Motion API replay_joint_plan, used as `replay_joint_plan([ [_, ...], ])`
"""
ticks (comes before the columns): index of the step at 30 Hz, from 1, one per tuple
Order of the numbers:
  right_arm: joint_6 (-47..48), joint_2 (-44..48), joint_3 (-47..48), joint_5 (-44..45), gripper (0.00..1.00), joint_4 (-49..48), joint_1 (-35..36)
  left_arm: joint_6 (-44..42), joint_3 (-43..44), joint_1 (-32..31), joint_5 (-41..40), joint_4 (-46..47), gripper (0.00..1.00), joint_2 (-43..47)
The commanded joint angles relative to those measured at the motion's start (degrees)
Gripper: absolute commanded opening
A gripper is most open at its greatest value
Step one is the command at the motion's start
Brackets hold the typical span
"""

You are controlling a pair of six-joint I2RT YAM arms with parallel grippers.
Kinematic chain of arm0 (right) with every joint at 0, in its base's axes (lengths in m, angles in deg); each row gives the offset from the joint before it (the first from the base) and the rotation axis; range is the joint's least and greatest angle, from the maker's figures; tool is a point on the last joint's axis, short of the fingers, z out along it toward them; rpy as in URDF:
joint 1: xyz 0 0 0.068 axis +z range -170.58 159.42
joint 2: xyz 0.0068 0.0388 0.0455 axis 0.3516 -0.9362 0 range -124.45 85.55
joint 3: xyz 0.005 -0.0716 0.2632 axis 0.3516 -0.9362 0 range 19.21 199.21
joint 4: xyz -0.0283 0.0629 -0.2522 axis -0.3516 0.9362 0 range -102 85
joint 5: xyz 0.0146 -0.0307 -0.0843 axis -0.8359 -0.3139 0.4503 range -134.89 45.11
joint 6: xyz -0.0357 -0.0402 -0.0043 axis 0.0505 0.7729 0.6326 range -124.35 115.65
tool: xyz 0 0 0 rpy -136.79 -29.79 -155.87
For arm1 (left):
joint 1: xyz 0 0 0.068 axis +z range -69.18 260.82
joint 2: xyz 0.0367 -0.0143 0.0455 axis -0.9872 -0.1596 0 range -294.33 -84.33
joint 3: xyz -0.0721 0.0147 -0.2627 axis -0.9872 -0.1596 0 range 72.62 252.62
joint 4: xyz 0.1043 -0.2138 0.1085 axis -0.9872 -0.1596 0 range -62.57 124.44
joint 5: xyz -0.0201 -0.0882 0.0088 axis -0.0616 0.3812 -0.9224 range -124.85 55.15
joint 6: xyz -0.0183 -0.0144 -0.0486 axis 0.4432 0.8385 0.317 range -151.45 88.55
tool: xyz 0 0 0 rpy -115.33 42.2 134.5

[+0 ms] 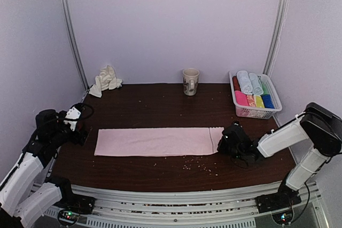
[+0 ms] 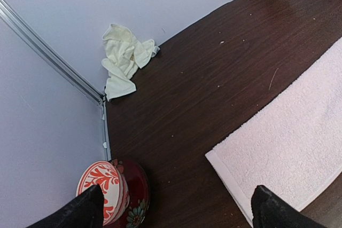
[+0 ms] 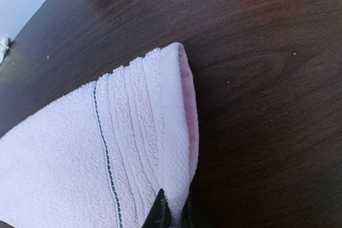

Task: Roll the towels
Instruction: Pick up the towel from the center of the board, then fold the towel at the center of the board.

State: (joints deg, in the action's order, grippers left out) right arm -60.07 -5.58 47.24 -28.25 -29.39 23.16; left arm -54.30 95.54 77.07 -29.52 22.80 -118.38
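The pale pink towel [image 1: 158, 141] lies spread flat across the middle of the dark wooden table [image 1: 160, 105], its long side running left to right in the overhead view. At its right end the right gripper [image 3: 173, 214] has its fingers pressed nearly together on the towel's edge, at the bottom of the wrist view. There the ribbed border with a dark stitched line is lifted and folded over, showing a pinker underside. The left gripper [image 2: 177, 196] hangs at the left of the overhead view with its fingers [image 2: 80, 212] spread wide and nothing between them. The towel's near corner lies just inside the right fingertip at the lower right of its wrist view. The cream-white towel [image 1: 105, 80] sits crumpled in the upper left, against the back wall. A patterned mug [image 1: 190, 81] stands at the back centre. In the upper right a white basket [image 1: 255, 115] holds rolled towels [image 1: 251, 92], blue-grey ones behind brightly coloured ones. At the lower left of the left wrist view a red-and-white cup [image 2: 101, 182] sits on a dark red saucer [image 2: 138, 196].
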Motion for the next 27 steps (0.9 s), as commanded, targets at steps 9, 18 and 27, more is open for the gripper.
replay_joint_plan([
  [9, 4.27, 11.45, -1.29, 5.77, 0.0, 15.21, -5.34, -0.75, -0.46, 0.44, -0.22, 1.62, 0.98, 0.13],
  [18, 9.69, 26.59, -4.26, 4.58, 0.0, 20.5, -13.43, -0.74, -0.42, 0.36, -0.57, 1.74, 0.98, -0.06],
  [27, 14.53, 30.48, 2.21, -4.3, 0.0, 20.33, -9.81, -0.69, -0.33, 0.38, -0.75, 1.8, 0.98, -0.28],
])
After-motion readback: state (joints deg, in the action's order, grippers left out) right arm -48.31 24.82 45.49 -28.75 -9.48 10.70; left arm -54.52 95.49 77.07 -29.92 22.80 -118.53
